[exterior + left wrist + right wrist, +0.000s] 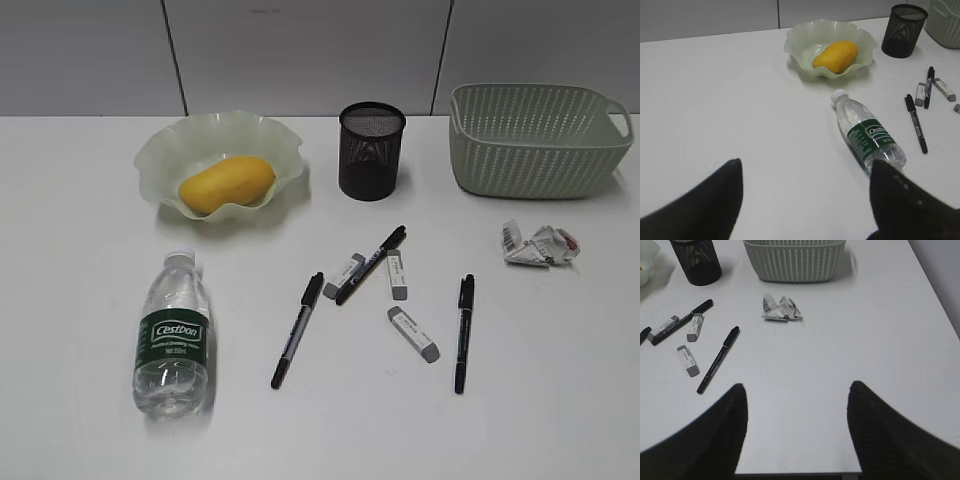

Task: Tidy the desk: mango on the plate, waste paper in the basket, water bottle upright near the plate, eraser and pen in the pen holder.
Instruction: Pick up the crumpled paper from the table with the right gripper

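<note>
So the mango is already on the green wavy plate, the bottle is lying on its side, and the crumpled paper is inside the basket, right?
Not quite: the waste paper is not inside the basket. It lies on the desk in front of it, as the exterior view and right wrist view both show. The rest holds: the mango sits on the plate, and the water bottle lies on its side.

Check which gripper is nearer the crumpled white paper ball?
Right. The right gripper hangs open with the crumpled white paper ball just ahead of it; the left gripper is over by the lying clear plastic bottle, paper out of its view.
</note>
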